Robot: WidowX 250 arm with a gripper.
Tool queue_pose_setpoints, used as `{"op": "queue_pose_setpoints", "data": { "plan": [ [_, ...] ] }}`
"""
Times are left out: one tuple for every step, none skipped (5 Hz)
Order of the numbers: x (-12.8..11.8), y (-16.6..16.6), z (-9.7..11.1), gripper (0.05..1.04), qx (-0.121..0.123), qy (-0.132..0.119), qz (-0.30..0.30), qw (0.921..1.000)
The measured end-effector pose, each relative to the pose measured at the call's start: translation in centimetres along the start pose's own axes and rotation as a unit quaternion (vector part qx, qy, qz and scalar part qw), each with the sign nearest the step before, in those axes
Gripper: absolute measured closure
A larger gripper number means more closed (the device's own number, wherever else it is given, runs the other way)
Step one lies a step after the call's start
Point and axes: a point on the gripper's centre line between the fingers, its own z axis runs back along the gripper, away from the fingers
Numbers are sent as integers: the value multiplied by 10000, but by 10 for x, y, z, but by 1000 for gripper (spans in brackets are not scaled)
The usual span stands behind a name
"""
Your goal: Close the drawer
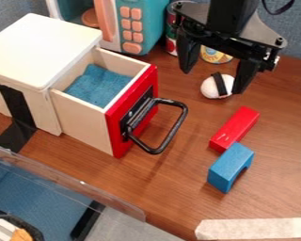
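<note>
The drawer (131, 110) stands pulled out of its white cabinet (43, 49), with a blue cloth (98, 85) lying inside. Its front panel is red and carries a black loop handle (173, 127) that sticks out to the right. High at the upper right hangs my gripper (214, 79), its two fingers spread wide. It is up and to the right of the drawer, apart from the handle, with nothing held. A white ball with a black band (217, 86) is on the table; whether it and the right finger touch I cannot tell.
Right of the handle lie a red block (234, 128) and a blue arch block (230, 167), end to end. A toy microwave (124, 23) and cans (214, 55) stand at the back. A clear panel edge (84, 184) crosses the lower left; tape (253, 228) marks the front right.
</note>
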Motion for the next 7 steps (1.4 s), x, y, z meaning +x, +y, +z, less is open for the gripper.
{"op": "queue_pose_setpoints", "data": {
  "plan": [
    [-1, 0, -8, 83, 66, 103, -80, 9999],
    [3, -11, -9, 83, 236, -228, -996, 9945],
    [4, -13, -15, 83, 349, -424, -1716, 9836],
    [0, -21, -27, 83, 184, -623, -2638, 9624],
    [-11, -28, -34, 83, -168, -1003, -3366, 9361],
    [-20, -31, -47, 83, -606, -1204, -3963, 9082],
    [-31, -30, -53, 83, -1075, -1525, -4584, 8689]
  ]
}}
